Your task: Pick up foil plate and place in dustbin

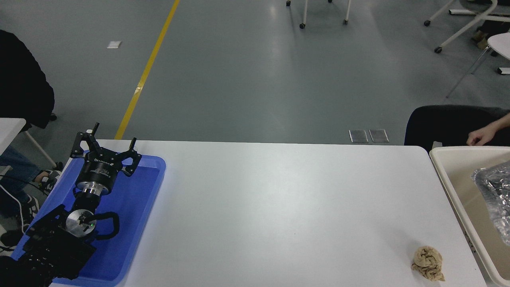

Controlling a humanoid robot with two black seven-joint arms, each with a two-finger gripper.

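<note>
Head view: the white table [279, 207] is mostly bare across its middle. At three o'clock the dustbin [450, 153] runs off the right edge, and the foil plate [492, 191] appears to hang over it, cut by the frame. The placing step is not done yet, so release and withdrawal remain (the right arm is out of sight). At nine o'clock the blue tray [135, 207] sits under the parked left tool [104, 148], fingers spread. A paper ball [428, 263] sits at five o'clock.
</note>
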